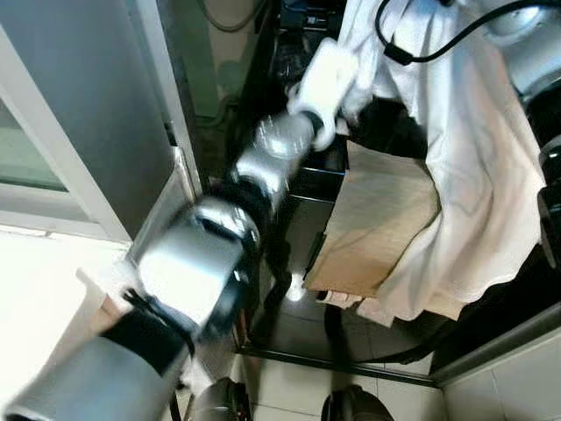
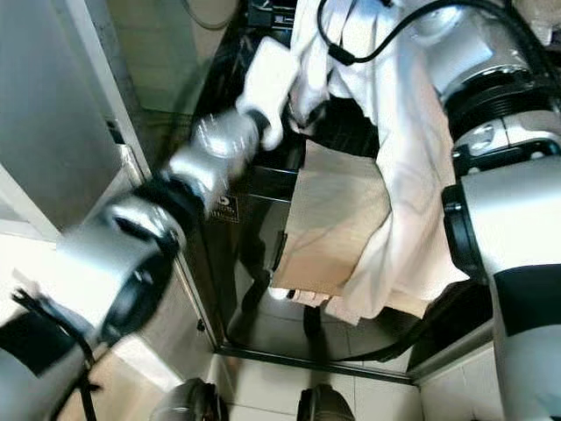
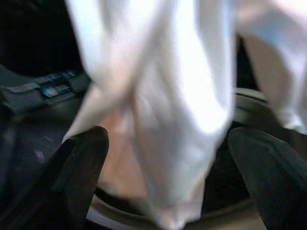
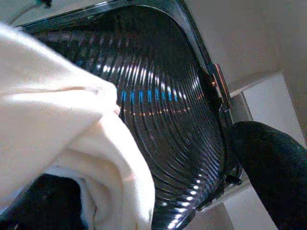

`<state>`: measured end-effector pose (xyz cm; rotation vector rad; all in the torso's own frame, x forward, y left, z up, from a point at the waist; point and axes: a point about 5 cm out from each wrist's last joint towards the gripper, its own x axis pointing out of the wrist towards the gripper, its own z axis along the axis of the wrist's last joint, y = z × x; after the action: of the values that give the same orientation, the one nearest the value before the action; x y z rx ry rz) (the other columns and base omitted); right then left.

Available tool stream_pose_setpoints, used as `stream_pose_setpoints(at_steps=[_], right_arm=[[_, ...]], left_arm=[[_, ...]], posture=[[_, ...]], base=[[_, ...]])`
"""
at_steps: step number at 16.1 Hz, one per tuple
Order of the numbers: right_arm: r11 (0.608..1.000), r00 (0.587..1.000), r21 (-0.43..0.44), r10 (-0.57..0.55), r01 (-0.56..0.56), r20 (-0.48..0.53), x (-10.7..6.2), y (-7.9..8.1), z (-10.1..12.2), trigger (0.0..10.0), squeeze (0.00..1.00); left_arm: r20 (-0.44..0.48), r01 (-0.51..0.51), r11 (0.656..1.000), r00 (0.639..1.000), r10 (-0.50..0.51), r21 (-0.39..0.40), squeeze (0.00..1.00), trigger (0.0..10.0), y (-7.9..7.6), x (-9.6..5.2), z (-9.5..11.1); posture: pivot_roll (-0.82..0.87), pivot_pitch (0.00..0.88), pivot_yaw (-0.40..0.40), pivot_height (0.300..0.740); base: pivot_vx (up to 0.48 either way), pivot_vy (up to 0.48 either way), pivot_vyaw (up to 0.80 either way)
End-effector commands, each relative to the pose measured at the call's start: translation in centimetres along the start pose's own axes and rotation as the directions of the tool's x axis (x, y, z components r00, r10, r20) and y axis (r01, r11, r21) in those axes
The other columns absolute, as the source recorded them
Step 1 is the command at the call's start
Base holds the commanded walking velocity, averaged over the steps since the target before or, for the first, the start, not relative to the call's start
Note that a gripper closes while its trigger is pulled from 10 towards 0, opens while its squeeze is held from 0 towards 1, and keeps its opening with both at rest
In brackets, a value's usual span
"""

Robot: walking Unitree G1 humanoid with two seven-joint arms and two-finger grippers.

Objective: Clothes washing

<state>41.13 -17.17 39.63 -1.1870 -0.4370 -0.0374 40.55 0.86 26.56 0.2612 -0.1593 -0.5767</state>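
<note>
A white garment (image 1: 456, 132) hangs from high on my right arm, down the front of a black washing machine (image 2: 254, 228). Behind it a tan cloth (image 1: 377, 219) hangs over the machine's front. My left arm reaches forward to the garment's upper edge. In the left wrist view my left gripper (image 3: 168, 139) is open, its fingers (image 3: 84, 153) wide apart with the white cloth hanging between them above the drum rim (image 3: 120, 211). My right gripper (image 4: 144, 158) is open too. White cloth lies over one of its fingers, in front of the ribbed dark lid (image 4: 163, 105).
A grey door panel with a white frame (image 1: 88, 105) stands close on the left. A black cable (image 1: 438, 44) loops across the garment's top. Pale floor tiles (image 1: 289, 386) and my feet (image 1: 351, 408) lie below the machine.
</note>
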Motion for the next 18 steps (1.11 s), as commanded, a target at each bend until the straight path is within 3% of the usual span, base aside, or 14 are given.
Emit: stream_pose_setpoints(at_steps=[1, 3, 5, 6, 9, 10, 13, 16, 17, 18], right_arm=[[1.0, 0.999, 0.021, -0.02, 0.02, 0.035, 0.0, -0.5, 0.5, 10.0, 1.0], [0.999, 0.997, 0.055, -0.002, -0.002, 0.079, -0.1, 0.0, 1.4, 10.0, 1.0], [0.996, 0.996, 0.093, -0.006, -0.003, 0.088, 0.0, 0.3, 1.8, 10.0, 1.0], [0.992, 0.994, 0.129, -0.002, -0.012, 0.112, 0.0, 0.7, 2.5, 10.0, 1.0], [0.984, 0.985, 0.161, 0.046, -0.072, 0.165, 0.0, 2.1, 4.0, 10.0, 1.0], [0.979, 0.988, 0.19, 0.044, -0.072, 0.15, 0.0, 2.2, 4.2, 10.0, 0.0], [0.966, 0.989, 0.254, 0.008, -0.045, 0.147, -0.1, 1.8, 4.5, 10.0, 0.0], [0.847, 0.996, 0.53, -0.013, -0.037, 0.09, -0.3, 1.6, 3.4, 10.0, 0.0], [0.769, 0.998, 0.637, 0.022, -0.055, 0.059, -0.4, 2.2, 2.3, 10.0, 0.0], [0.745, 0.999, 0.667, 0.02, -0.034, 0.029, -0.5, 2.2, 1.5, 10.0, 0.0]], left_arm=[[-0.021, -0.004, 0.999, 1.0, 0.005, 0.037, 0.0, 10.0, 0.2, 0.2, 0.6], [-0.059, -0.033, 0.998, 0.998, 0.036, 0.054, 0.0, 10.0, 1.1, 0.2, 0.9], [-0.073, -0.03, 0.998, 0.997, 0.033, 0.054, 0.0, 10.0, 1.0, 0.1, 0.5], [-0.091, -0.02, 0.998, 0.996, 0.025, 0.056, 0.0, 0.0, 0.7, 0.1, 0.0], [-0.127, 0.0, 0.998, 0.992, 0.007, 0.058, 0.0, 0.0, 0.1, 0.0, -0.8], [-0.142, 0.018, 0.999, 0.99, -0.013, 0.037, 0.0, 0.0, -0.2, 0.1, -1.0], [-0.148, 0.025, 0.999, 0.989, -0.018, 0.047, 0.0, 0.0, -0.4, 0.1, -1.1], [-0.138, 0.015, 0.999, 0.99, -0.008, 0.051, 0.0, 0.0, 0.1, 0.1, -0.8], [-0.133, 0.012, 0.999, 0.991, -0.005, 0.053, 0.0, 0.0, 0.1, 0.1, -0.6], [-0.128, 0.009, 0.999, 0.992, -0.003, 0.051, 0.0, 0.0, 0.2, 0.1, -0.5]], posture=[[-0.19, 0.0, 0.044, 0.714], [-0.22, 0.0, 0.071, 0.714], [-0.23, 0.0, 0.076, 0.714], [-0.24, 0.0, 0.084, 0.714], [-0.25, 0.0, 0.092, 0.714], [-0.26, 0.0, 0.102, 0.714], [-0.28, 0.0, 0.125, 0.714], [-0.29, 0.0, 0.134, 0.714], [-0.29, 0.0, 0.137, 0.714], [-0.29, 0.0, 0.136, 0.714]], base=[[0.0, 0.0, 0.0], [0.0, 0.0, 0.0], [0.0, 0.0, 0.0], [0.0, 0.0, 0.0], [0.0, 0.0, 0.0], [0.0, 0.0, 0.0], [0.0, 0.0, 0.0], [0.0, 0.0, 0.0], [0.0, 0.0, 0.0], [0.0, 0.0, 0.0]])
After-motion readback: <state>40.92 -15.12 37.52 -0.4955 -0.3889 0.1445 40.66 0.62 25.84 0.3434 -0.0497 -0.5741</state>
